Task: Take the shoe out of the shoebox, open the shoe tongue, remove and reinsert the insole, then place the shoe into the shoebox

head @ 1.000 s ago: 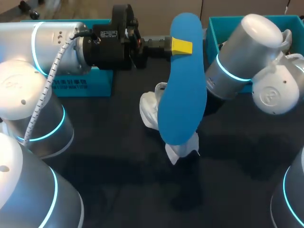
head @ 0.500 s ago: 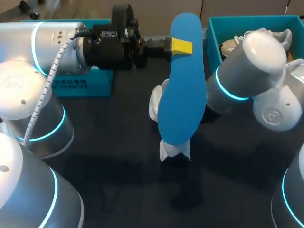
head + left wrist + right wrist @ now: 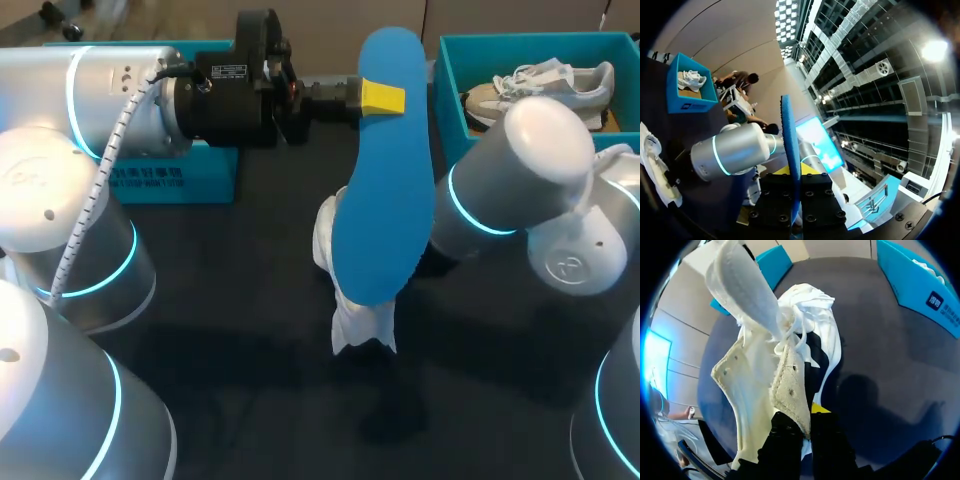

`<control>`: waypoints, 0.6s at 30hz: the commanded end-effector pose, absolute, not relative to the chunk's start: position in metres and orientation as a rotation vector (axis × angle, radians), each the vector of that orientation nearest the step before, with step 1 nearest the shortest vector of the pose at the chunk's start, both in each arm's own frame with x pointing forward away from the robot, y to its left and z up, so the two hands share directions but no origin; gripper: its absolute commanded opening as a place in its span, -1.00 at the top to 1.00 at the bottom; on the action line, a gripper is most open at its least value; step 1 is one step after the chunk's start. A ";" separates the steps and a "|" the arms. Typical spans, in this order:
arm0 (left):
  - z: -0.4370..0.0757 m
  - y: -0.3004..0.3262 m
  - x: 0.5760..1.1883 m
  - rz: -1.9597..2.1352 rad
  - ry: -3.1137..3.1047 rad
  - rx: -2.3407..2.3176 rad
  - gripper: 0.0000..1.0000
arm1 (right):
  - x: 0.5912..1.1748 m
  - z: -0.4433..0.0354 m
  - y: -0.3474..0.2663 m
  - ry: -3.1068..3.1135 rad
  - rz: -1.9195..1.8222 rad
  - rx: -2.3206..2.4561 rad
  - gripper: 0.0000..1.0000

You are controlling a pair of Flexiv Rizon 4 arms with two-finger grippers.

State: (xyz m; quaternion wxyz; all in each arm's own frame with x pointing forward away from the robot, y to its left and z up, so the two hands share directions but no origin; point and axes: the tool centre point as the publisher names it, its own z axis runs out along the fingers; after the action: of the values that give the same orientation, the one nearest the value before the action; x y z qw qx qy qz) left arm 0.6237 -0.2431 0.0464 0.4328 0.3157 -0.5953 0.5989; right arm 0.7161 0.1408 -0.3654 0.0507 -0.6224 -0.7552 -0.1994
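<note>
My left gripper (image 3: 378, 97) is shut on the blue insole (image 3: 384, 190) and holds it in the air above the table's middle. In the left wrist view the insole (image 3: 791, 145) stands edge-on between the fingers of the left gripper (image 3: 794, 186). Behind and below the insole hangs the white shoe (image 3: 356, 312), partly hidden by it. My right gripper (image 3: 806, 424) is shut on the shoe's (image 3: 771, 365) side wall, its tongue (image 3: 742, 287) flipped out. In the head view the right gripper is hidden behind the insole. The shoe (image 3: 652, 159) shows beside my right arm (image 3: 735, 152).
A teal shoebox (image 3: 452, 80) at the back right holds a second grey-white shoe (image 3: 545, 82). Another teal box stands at the back left under my left arm. The shoebox (image 3: 687, 87) also shows far off in the left wrist view.
My right arm has swung the shoe toward the left and front, turning it behind the insole, and uncovered the shoe in the box. The left arm and insole have kept still.
</note>
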 end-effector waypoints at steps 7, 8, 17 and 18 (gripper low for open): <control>0.046 -0.244 0.623 1.492 -1.484 0.788 1.00 | 0.714 -0.390 0.152 -2.245 -0.628 -1.925 1.00; 0.046 -0.244 0.623 1.492 -1.484 0.788 1.00 | 0.714 -0.392 0.153 -2.239 -0.627 -1.929 1.00; 0.046 -0.244 0.623 1.492 -1.484 0.788 1.00 | 0.712 -0.398 0.149 -2.146 -0.648 -1.986 1.00; 0.046 -0.244 0.623 1.492 -1.484 0.788 1.00 | 0.712 -0.398 0.149 -2.134 -0.655 -1.981 1.00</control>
State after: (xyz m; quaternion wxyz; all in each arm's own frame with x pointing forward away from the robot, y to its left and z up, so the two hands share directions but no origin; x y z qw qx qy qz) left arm 0.6236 -0.2431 0.0464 0.4328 0.3157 -0.5953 0.5989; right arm 0.7139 0.1523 -0.3938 0.0743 -0.6624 -0.7151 -0.2104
